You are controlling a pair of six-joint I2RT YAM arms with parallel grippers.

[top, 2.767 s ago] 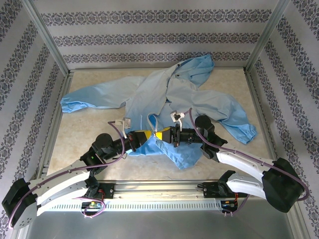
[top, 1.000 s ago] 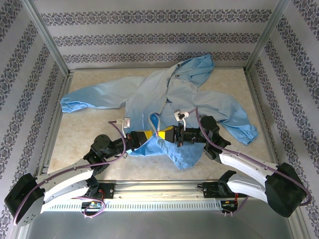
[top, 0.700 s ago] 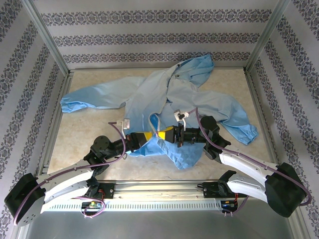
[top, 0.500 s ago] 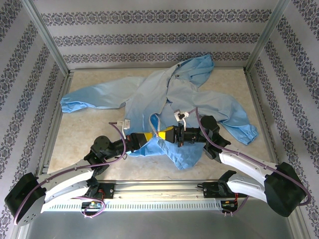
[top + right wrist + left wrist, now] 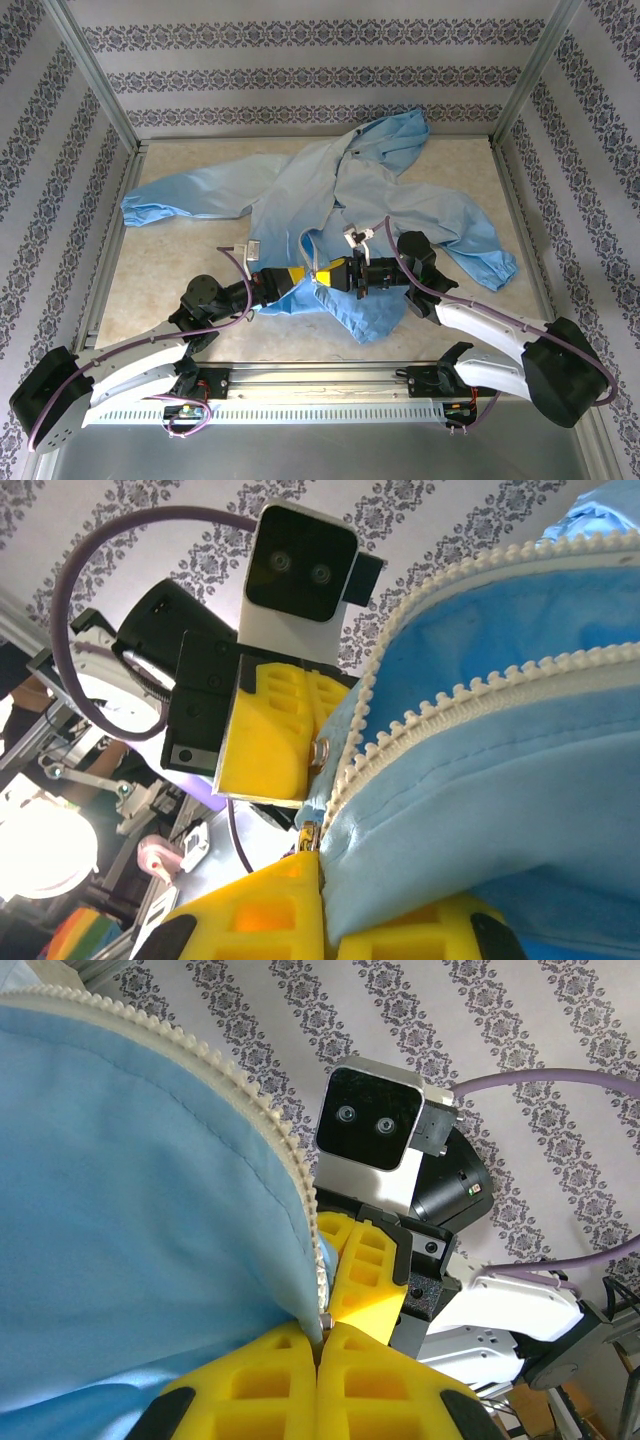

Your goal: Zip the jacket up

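The large light-blue, thin, shiny hooded jacket [image 5: 330,190] lies spread on the pale marbled worktop [image 5: 170,270]. One sleeve reaches far left and the hood lies at the back. At the near hem, the left gripper [image 5: 303,279] is clenched on the toothed whitish zipper strip [image 5: 245,1092]. Just right of it, tip to tip, the right gripper [image 5: 325,274] is clamped on the facing zipper edge. The other sleeve trails right.

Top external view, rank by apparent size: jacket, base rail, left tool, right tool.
1. jacket, far the largest, spread across most of the table
2. base rail
3. left tool and right tool: they look alike, so no ranking between them
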